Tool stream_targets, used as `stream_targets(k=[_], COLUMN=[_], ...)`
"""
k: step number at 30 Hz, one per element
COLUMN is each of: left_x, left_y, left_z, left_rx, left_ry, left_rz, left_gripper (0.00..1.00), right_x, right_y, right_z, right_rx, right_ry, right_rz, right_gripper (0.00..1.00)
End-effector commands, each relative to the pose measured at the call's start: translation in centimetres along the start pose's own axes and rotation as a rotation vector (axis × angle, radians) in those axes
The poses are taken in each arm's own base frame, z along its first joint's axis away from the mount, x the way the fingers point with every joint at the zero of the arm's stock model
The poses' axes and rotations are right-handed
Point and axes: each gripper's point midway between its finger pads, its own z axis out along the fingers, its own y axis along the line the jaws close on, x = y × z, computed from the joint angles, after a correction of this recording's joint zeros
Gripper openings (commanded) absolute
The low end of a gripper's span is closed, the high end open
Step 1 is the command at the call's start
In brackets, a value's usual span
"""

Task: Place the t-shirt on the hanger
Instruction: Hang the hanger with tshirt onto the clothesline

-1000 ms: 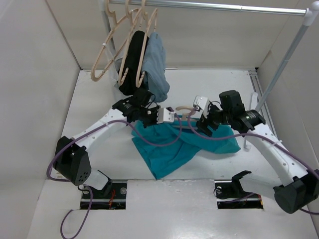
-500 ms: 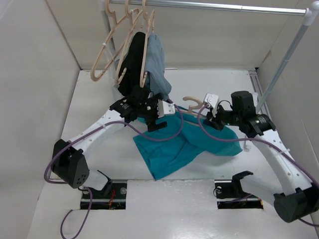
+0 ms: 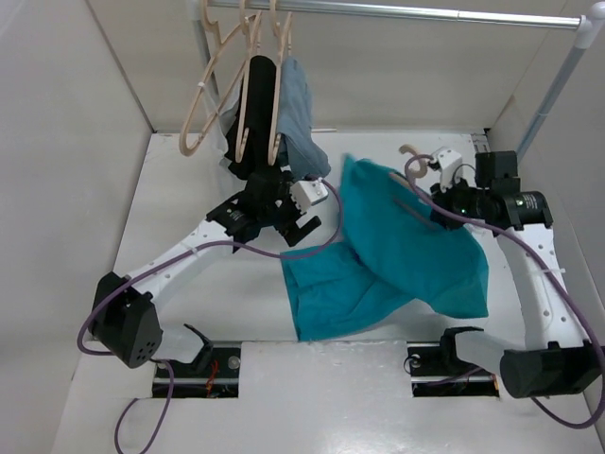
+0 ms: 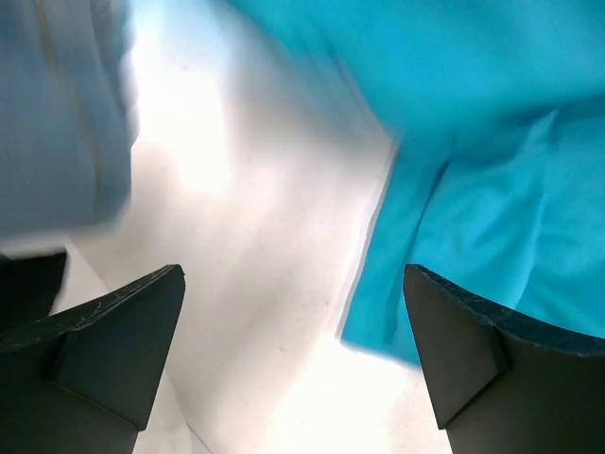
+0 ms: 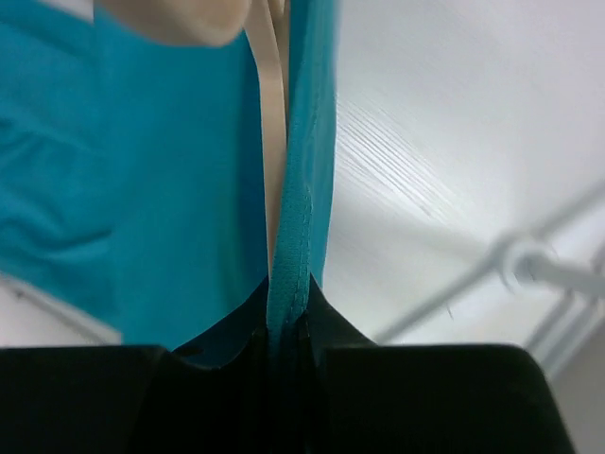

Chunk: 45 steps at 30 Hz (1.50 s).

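Note:
The teal t-shirt [image 3: 406, 236] hangs lifted at the right. Its lower part trails onto the table [image 3: 189, 189] near the front. My right gripper [image 3: 437, 184] is shut on the shirt's stitched edge [image 5: 301, 189]. A pale beige hanger [image 5: 271, 142] runs down into the jaws beside that edge. The hanger's hook [image 3: 411, 156] sticks up just left of the gripper. My left gripper [image 3: 307, 203] is open with nothing between its fingers [image 4: 113, 340]. It hovers over bare table just left of the shirt's edge [image 4: 492, 142].
A rail [image 3: 397, 11] along the back carries several beige hangers [image 3: 203, 104], a black garment [image 3: 255, 113] and a grey-blue garment [image 3: 298, 113], close behind my left gripper. The rack's slanted pole [image 3: 548, 95] stands at the right. White walls enclose the table.
My left gripper let go and opened, drawing back slightly. My right gripper shut on the shirt and hanger and raised them up and to the right, unfolding the cloth.

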Motion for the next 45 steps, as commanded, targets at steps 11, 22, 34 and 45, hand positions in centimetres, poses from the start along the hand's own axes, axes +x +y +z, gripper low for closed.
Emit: stream_targets(k=[11,22,34,45], left_x=[-0.3,0.5,1.2,1.3], left_y=[0.1,-1.7,-2.5,-2.5], left_z=[-1.8,-2.1,-2.7,-2.7], left_rx=[-0.088,-0.024,-0.02,-0.024], left_ry=[-0.051,-0.058,-0.067,-0.075], left_rz=[-0.026,-0.012,0.003,0.023], left_gripper=[1.0,1.0,1.0,1.0], right_x=[-7.0,-17.3,-21.2,-20.6], right_y=[-7.2,-10.3,-12.7,-15.1], right_z=[-10.3,-20.4,-20.5,-19.5], right_rx=[0.476,0.702,0.734,0.816], right_ry=[-0.254,-0.542,-0.647,-0.634], right_rz=[0.091,0.11,0.153,0.221], right_gripper=[0.0,0.0,0.0,0.0])
